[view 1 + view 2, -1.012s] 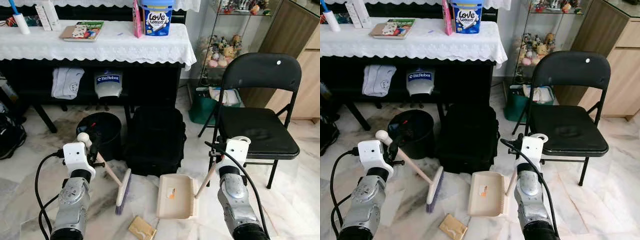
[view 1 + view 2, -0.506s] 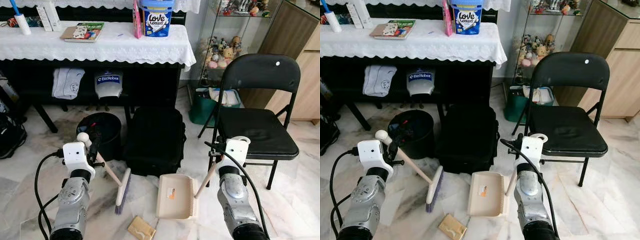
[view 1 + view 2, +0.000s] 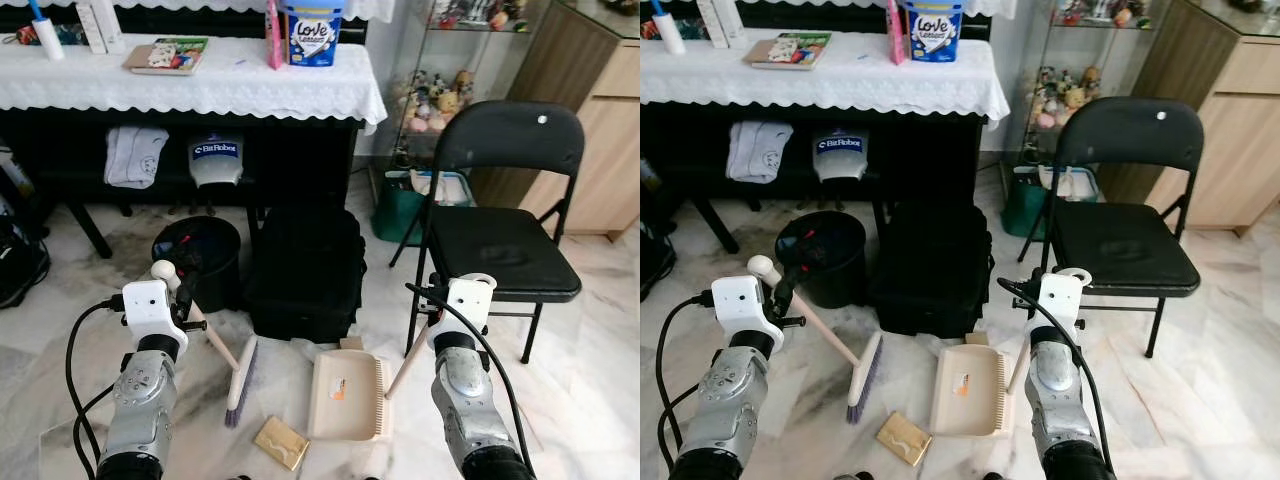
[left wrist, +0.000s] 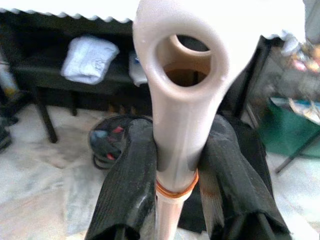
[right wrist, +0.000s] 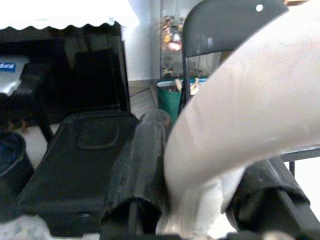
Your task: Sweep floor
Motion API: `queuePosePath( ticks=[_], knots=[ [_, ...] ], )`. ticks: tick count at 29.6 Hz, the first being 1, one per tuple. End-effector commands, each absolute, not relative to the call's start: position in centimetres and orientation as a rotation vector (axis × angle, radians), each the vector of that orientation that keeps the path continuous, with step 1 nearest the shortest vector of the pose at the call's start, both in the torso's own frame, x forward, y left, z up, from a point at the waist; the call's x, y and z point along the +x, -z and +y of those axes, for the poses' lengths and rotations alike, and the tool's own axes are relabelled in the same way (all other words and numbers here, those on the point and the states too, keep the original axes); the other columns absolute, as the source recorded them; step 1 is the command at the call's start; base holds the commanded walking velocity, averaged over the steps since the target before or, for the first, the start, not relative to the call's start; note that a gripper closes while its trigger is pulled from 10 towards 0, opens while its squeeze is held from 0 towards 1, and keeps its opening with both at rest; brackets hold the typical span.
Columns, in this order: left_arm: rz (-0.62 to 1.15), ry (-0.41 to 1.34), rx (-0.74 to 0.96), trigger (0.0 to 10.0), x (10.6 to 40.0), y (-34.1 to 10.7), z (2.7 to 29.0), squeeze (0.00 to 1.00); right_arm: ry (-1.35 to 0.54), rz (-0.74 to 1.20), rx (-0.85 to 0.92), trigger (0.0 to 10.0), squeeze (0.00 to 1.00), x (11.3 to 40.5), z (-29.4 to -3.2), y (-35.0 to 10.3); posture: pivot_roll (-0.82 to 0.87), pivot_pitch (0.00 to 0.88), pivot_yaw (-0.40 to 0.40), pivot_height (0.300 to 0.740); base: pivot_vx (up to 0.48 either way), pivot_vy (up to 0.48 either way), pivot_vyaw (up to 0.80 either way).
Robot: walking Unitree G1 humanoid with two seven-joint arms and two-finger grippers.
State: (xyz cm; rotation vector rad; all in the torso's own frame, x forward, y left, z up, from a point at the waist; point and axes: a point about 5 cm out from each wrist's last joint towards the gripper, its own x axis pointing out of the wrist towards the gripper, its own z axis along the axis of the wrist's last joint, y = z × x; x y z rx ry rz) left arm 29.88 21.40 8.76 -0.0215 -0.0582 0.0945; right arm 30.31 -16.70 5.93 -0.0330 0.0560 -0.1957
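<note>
Beige brush [image 3: 222, 352] and beige dustpan [image 3: 347, 396] on marble floor [image 3: 590, 380], side by side, apart. Brush bristles edge-on, hard to make out. Dustpan handle partly hidden behind right arm. Small tan scrap [image 3: 351, 343] just beyond dustpan's far edge, identity unclear. Flat tan packet [image 3: 280, 442] on floor between brush head and dustpan, nearer robot.

Left gripper [image 4: 176, 165]: fingers [image 4: 131, 180] clamped on brush handle just below looped end. Right gripper [image 5: 192, 180]: fingers [image 5: 135, 170] clamped on dustpan handle.

Brush long axis: slanted, head down and toward robot's right, handle end up at left gripper. Dustpan: flat, handle rising toward right gripper, comb edge on its right side.

Beyond: black bag [image 3: 305, 270], black bin [image 3: 200, 260], folding chair [image 3: 500, 240].
</note>
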Motion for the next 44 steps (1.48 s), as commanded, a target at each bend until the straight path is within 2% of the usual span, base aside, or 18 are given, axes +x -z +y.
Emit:
queuePosePath(
  ticks=[1,14,24,44],
  knots=[
    [-0.103,-0.102,-0.015,10.0,30.0,-9.7,21.7,0.00,0.191,0.010,-0.022,10.0,0.00,30.8,-16.5,-6.9,0.01,0.037,-0.010,0.740,0.000,0.000,0.00],
    [-0.121,-0.089,-0.013,10.0,30.2,-10.3,21.5,0.00,0.189,0.031,-0.026,10.0,0.00,30.8,-16.4,-6.6,0.01,0.040,-0.007,0.740,0.000,0.000,0.00],
    [-0.094,-0.100,0.019,10.0,30.0,-9.7,21.6,0.00,0.261,0.174,0.032,10.0,0.00,31.1,-18.0,-4.6,0.01,0.046,-0.010,0.740,0.000,0.000,0.00],
    [-0.054,-0.143,0.041,10.0,29.7,-8.6,22.7,0.00,0.222,0.182,-0.066,10.0,0.00,31.7,-18.6,-4.2,0.02,0.049,-0.016,0.740,0.000,0.000,0.00]
  ],
)
